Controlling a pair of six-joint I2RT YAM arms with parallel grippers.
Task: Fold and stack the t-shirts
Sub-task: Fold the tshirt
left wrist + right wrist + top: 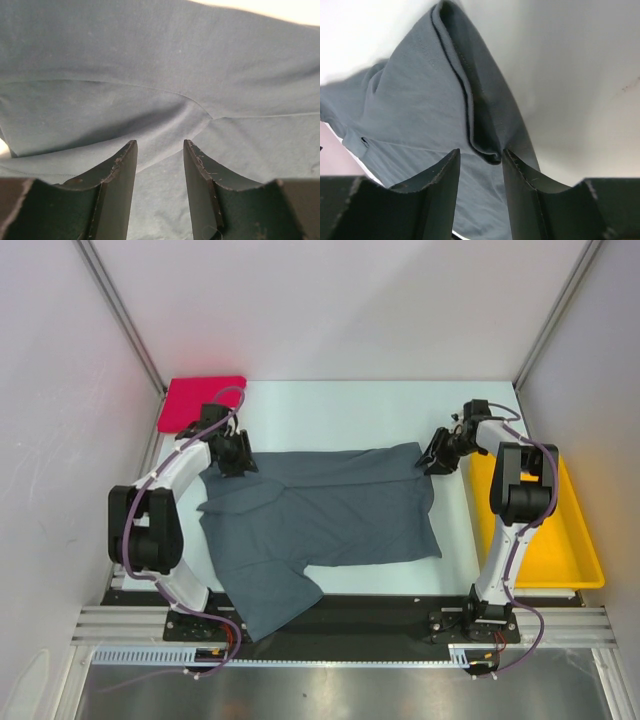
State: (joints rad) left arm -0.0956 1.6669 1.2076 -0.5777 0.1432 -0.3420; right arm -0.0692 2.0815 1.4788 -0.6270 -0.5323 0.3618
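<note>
A shallow yellow tray point(575, 550) of smooth plastic with a raised rim sits at the right edge of the white table point(330, 410). The right arm point(515, 490) stands in front of its left side, and the part of its floor that shows is plain yellow. The grey t-shirt point(330, 515) lies spread mid-table, soft matte knit with shallow wrinkles. It lies sideways, with one short sleeve reaching over the near edge onto the dark base strip. The red t-shirt point(200, 400) is a flat, neat rectangle in the far left corner, well apart from the tray and just beyond the left arm point(150, 520). The left fingers point(117, 185) are low over the grey shirt's far left corner. They stand apart, with cloth filling the gap and creases running across it — whether they pinch it I cannot tell. The right fingers point(440, 190) are at the far right corner, closing on a rolled fold of the stitched hem, and the cloth rises in a ridge off the table. Pale walls close in the table on three sides.
</note>
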